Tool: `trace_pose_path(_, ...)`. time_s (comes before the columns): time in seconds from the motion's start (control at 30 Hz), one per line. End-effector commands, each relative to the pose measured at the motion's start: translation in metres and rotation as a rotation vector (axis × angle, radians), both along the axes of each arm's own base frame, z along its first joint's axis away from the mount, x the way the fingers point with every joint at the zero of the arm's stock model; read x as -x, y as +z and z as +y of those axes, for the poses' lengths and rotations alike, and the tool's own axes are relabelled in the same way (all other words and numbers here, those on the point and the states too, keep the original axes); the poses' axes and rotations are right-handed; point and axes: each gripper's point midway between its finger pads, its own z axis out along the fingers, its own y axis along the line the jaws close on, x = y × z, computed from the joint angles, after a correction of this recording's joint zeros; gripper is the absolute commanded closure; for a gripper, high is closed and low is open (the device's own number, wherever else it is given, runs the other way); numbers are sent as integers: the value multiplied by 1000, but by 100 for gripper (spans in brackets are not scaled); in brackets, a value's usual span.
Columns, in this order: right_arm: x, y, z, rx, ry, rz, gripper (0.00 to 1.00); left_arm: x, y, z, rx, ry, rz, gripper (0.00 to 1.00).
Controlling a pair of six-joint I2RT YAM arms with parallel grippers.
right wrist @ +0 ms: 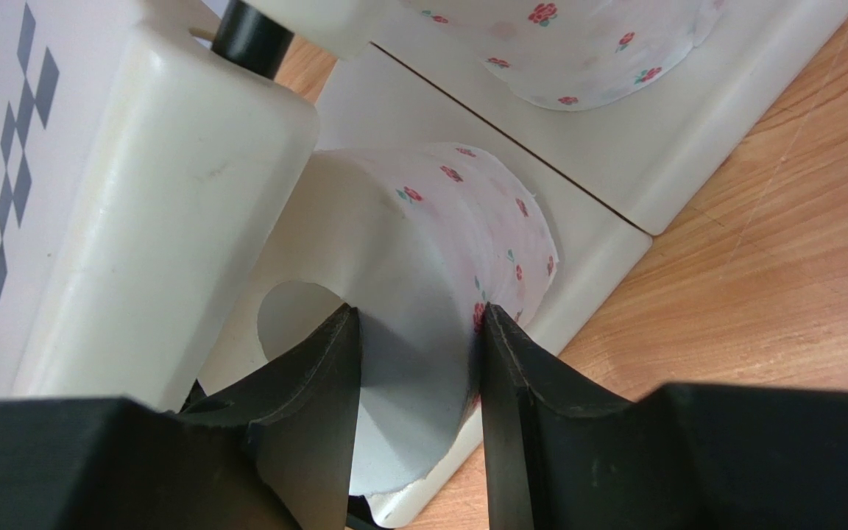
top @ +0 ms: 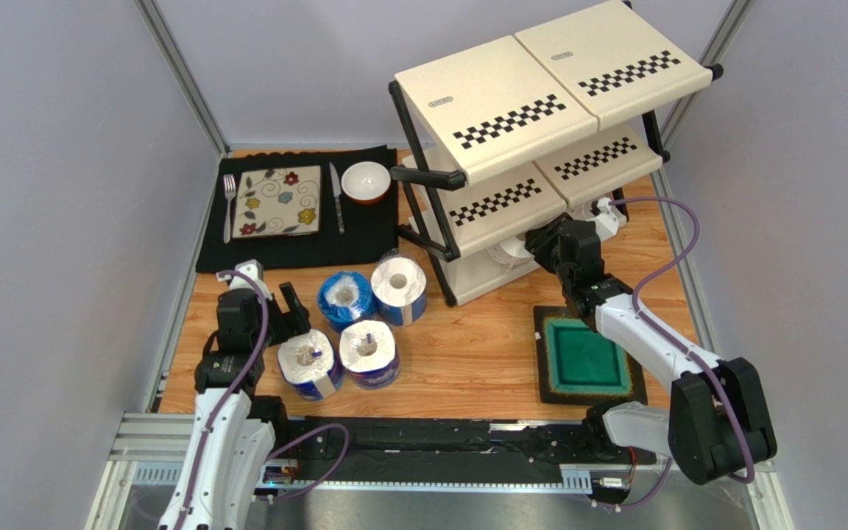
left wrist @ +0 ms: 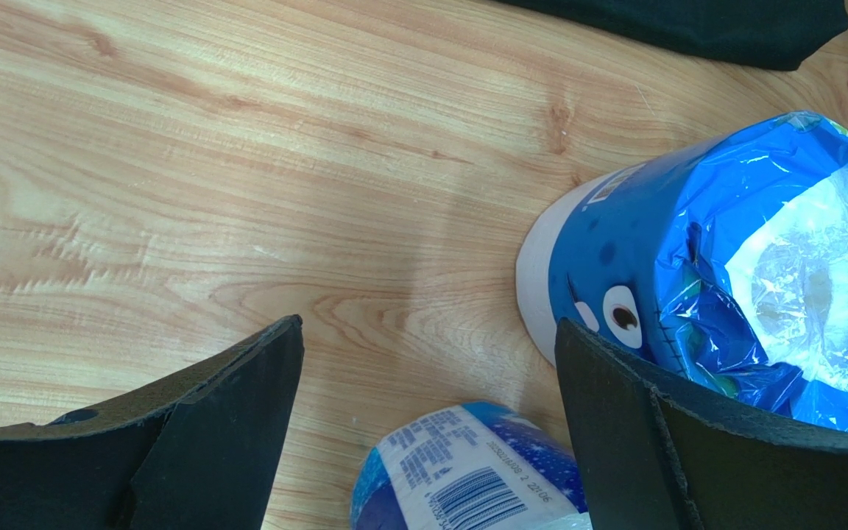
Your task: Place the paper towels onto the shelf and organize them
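right hand [right wrist: 420,320] pinches floral roll [right wrist: 451,210] on bottom shelf [right wrist: 644,155]; second roll [right wrist: 583,44] behind.

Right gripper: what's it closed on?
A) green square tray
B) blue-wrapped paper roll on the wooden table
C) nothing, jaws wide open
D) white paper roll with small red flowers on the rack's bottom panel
D: in the right wrist view the right gripper pinches the white paper roll with small red flowers, which sits on the lowest cream plastic panel of the checkered three-tier shelf.
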Motion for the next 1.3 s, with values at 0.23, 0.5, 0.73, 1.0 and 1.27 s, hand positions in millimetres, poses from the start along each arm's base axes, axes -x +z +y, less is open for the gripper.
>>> trace_pose_path(0.23, -34, 44, 10, -87, -19, -144, 71, -1, 2, -1, -10, -18, -10, 8)
trace_pose_path(0.5, -40, 39, 8, -75, -31, -143, 70, -1, 2, -1, -9, -19, -10, 7)
trace_pose_path(0.73, -43, 36, 11, -73, -21, -131, 53, -1, 2, -2, -5, -25, -9, 7)
trace_pose_path(1.0, -31, 51, 3, -88, -19, -166, 30, -1, 1, -3, -4, -32, -8, 7)
trace_pose_path(1.27, -3, 81, -15, -80, -11, -219, 28, -1, 2, -3, -4, -31, -11, 8)
